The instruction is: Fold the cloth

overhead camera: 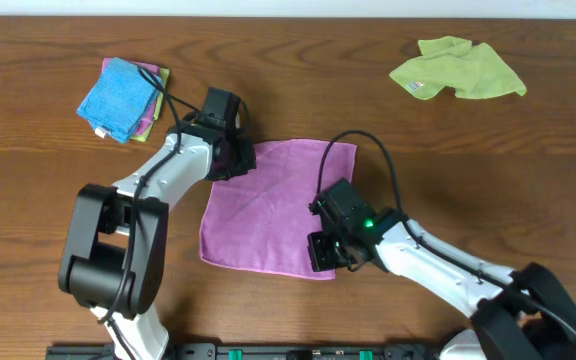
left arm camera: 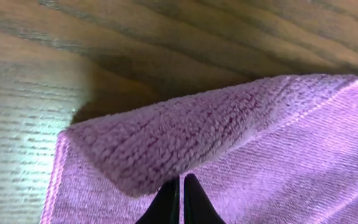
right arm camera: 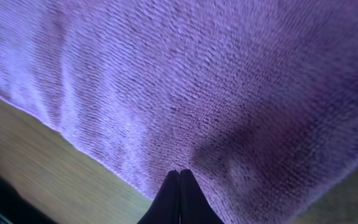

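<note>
Where the purple cloth (overhead camera: 273,205) lies spread near the middle of the wooden tabletop (overhead camera: 58,170), the 2 arms meet it at opposite corners. The left fingers (overhead camera: 236,158) sit at the cloth's far left corner. In the left wrist view they (left arm camera: 178,188) are pressed together with a fold of fabric between them, and the corner (left arm camera: 166,140) is lifted and curled over, so its fluffy face shows above the flat part of the cloth. The right fingers (overhead camera: 328,250) are at the near right corner. In the right wrist view they (right arm camera: 179,186) are closed tight on the fabric just inside the hem, with a small pucker rising around their tips. The rest of the cloth rests flat on the tabletop, with its near edge running roughly straight between the 2 arms.

Well apart from it, at the far left, a blue cloth (overhead camera: 118,97) sits folded on top of a small stack, with pink and green edges (overhead camera: 154,100) showing beneath it. At the far right, a green cloth (overhead camera: 458,70) lies crumpled.
</note>
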Available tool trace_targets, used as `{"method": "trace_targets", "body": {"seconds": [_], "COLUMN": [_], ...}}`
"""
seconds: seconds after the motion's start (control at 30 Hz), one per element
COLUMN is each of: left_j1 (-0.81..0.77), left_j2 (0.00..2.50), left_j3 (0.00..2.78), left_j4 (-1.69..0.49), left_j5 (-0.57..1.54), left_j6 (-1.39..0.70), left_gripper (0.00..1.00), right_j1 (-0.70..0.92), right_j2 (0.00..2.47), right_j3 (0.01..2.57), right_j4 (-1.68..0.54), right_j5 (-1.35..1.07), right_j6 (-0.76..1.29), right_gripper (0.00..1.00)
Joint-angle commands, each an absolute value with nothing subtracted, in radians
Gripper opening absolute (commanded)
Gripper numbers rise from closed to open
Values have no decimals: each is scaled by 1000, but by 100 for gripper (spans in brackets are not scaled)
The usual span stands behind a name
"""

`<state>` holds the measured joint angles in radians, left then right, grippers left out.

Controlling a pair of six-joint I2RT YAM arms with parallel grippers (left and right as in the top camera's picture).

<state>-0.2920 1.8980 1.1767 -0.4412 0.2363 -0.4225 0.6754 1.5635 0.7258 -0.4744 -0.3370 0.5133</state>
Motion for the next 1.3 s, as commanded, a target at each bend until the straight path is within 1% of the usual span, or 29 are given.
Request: {"method": "trace_targets", "body": {"seconds": [0.0,0.27,0.7,1.27], "left_j1": [-293,-284,-251,-248], "left_j2": [1940,1958,1958,1958], "left_j3": [1181,1191,1202,1203], "left_j4": [-430,-377,-245,-153], "left_j5": [217,155,146,123], "left_j6": [-427,-426,-423,-424], "left_gripper": [6,6,6,6], "right_j1": [689,694,756,760], "right_j2": [1600,1622,1622,1622], "right_j3": [719,718,718,718], "right_j4": [-471,-472,-490,-507], "right_j5": [-342,-346,-317,-314], "right_j6": [528,527,527,527], "right_gripper": [2,1,1,2]}}
